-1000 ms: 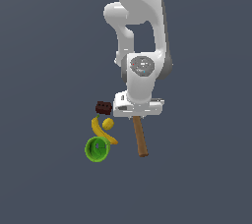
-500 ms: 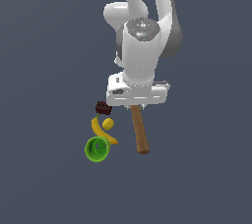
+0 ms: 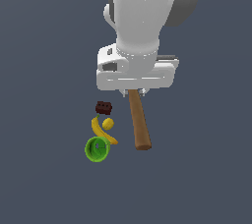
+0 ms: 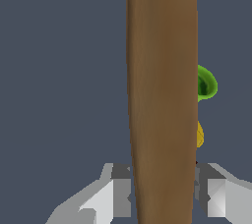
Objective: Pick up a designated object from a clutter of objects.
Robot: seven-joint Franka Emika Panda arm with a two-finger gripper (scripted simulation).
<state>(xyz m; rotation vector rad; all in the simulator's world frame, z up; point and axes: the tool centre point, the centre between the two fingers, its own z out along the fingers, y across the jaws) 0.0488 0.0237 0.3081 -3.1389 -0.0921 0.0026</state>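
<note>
The hammer [image 4: 162, 95] has a matt brown wooden handle; the bowl [image 3: 97, 149] looks glossy green.

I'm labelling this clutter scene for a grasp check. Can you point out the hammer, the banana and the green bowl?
hammer [image 3: 139, 122]: exterior view, middle of its brown wooden handle.
banana [image 3: 100, 131]: exterior view, middle of its yellow curve.
green bowl [image 3: 97, 149]: exterior view, inside of the bowl near its centre.

A: Where does the exterior view look from?

B: High above, facing down past the arm [image 3: 147, 16] onto the tabletop [image 3: 44, 70], from some way off.

A: And the wrist view?

B: Very close, looking along the hammer [image 4: 162, 95] handle between the claw [image 4: 162, 193] fingers.

A: What do both show?

B: The handle, the bowl [image 3: 97, 149], and some of the tabletop.
</note>
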